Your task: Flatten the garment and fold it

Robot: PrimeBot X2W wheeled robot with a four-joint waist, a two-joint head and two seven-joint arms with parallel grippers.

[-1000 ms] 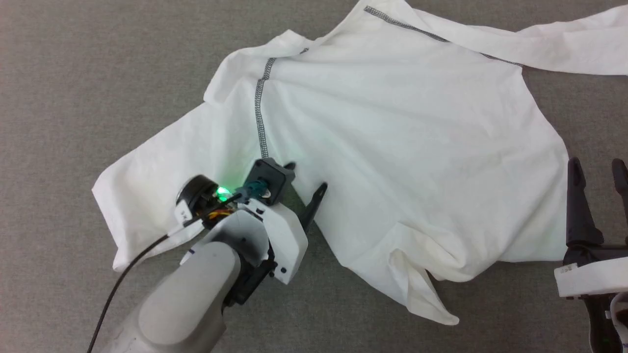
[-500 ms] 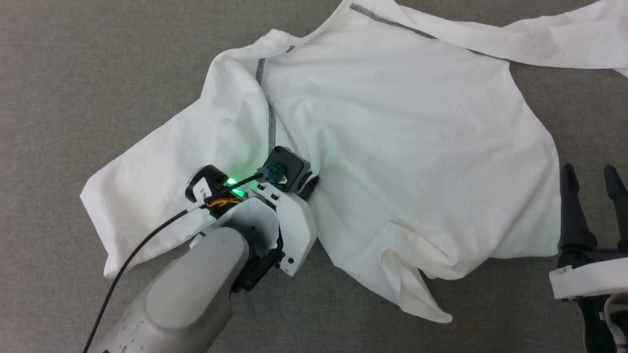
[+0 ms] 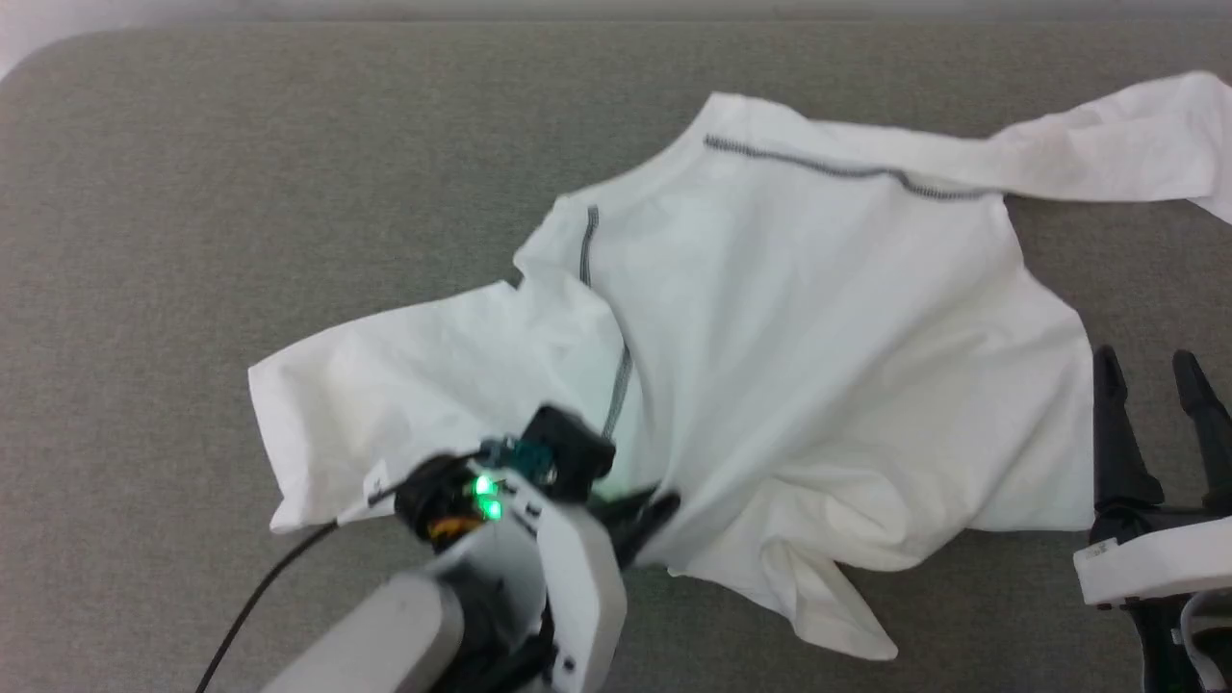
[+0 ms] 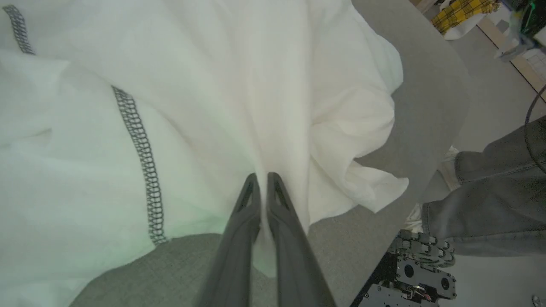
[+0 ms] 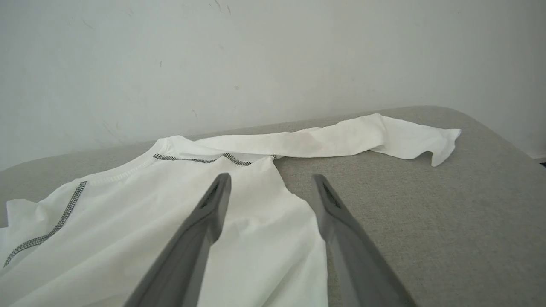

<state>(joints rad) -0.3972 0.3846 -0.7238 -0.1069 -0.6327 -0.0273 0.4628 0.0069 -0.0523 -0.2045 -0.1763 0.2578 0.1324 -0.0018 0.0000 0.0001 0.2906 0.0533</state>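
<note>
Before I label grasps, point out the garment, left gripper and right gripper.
garment (image 3: 818, 318): head view, on the flat body panel.
left gripper (image 4: 261, 180): left wrist view, midway between fingertips shut on fabric.
right gripper (image 5: 271, 180): right wrist view, midway between open fingertips.

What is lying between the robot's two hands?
The white shirt: in the head view its rumpled lower part spreads from the left gripper, shut on it, almost to the open right gripper.

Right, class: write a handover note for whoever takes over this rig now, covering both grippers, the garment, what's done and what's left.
Left gripper: jaws shut on the garment at its near edge.
Right gripper: open, at the garment's right edge, holding nothing.
Garment lies on the grey surface, rumpled, hem bunched, one sleeve stretched out right.
Nothing folded yet.
To do: flatten, then fold.
</note>
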